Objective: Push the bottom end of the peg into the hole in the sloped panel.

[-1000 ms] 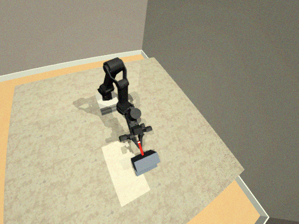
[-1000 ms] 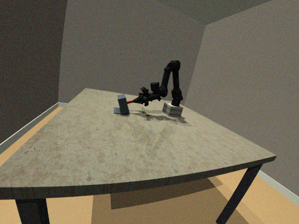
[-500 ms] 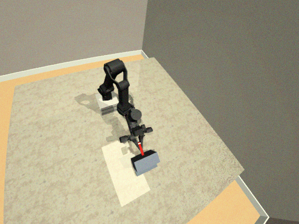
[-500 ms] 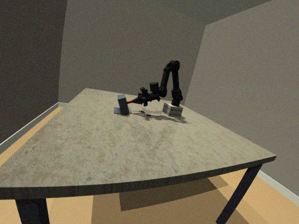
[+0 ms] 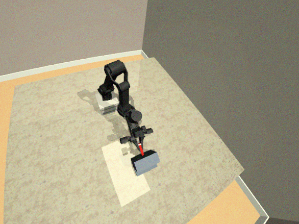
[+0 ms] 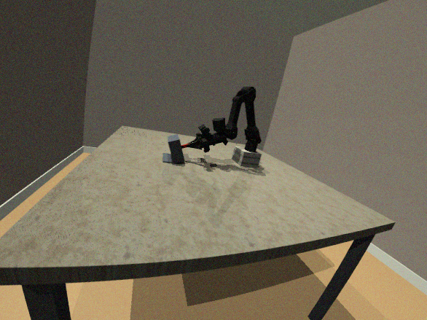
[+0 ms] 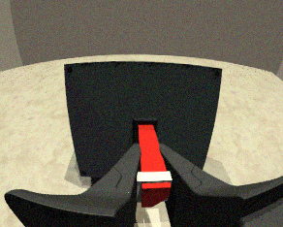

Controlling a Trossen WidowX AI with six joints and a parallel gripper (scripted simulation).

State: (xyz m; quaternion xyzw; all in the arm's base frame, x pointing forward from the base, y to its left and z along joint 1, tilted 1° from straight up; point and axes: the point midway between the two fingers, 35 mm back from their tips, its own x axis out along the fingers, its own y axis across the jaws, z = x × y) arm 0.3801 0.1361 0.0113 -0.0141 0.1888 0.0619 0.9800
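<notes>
Against the dark sloped face of the panel (image 7: 103,112), the red peg (image 7: 150,156) with a white band near its rear end runs from the pincer (image 7: 152,175) into the square hole (image 7: 145,121), its front end inside the opening. On both sides of the peg, the pincer's black fingers clamp it just in front of the panel, above the counter (image 5: 64,142). Beside the panel a pale rectangular patch (image 5: 120,178) lies on the counter, and in front of the panel stands the arm's white base block (image 5: 107,105); no writing shows.
</notes>
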